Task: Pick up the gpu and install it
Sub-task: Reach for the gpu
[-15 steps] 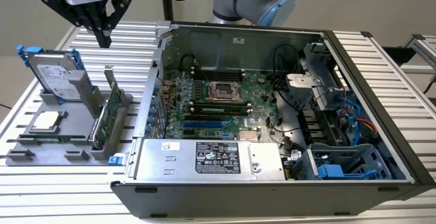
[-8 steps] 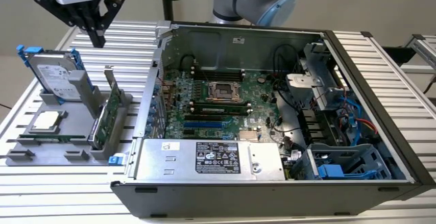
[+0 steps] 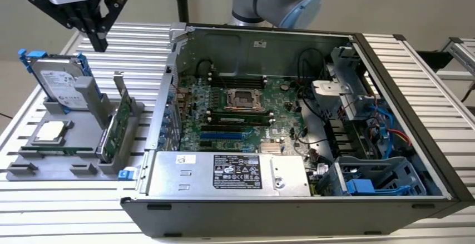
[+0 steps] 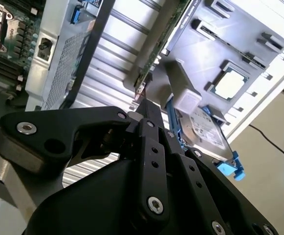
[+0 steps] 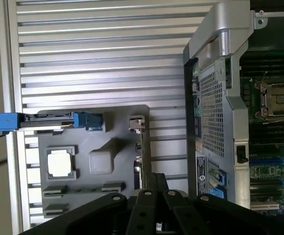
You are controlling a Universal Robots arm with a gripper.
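The gpu [image 3: 115, 123] stands on edge in a slot of the grey holder [image 3: 44, 169], its green board facing the computer case and its silver bracket at the far end. My gripper [image 3: 99, 39] hangs well above the table, up and toward the exterior view's left of the card, fingers pointing down. The black fingers are shut with nothing between them. In the first wrist view the gpu [image 5: 141, 152] shows edge-on just beyond the gripper [image 5: 154, 180]. In the second wrist view the gpu [image 4: 155, 55] runs diagonally past the gripper [image 4: 146, 106].
A silver hard drive [image 3: 63, 83] with blue rails stands at the holder's far end, and a processor chip [image 3: 50, 132] lies flat beside the card. The open computer case [image 3: 404, 88] lies at the exterior view's right, its motherboard [image 3: 237, 110] exposed with blue card slots [image 3: 222, 135].
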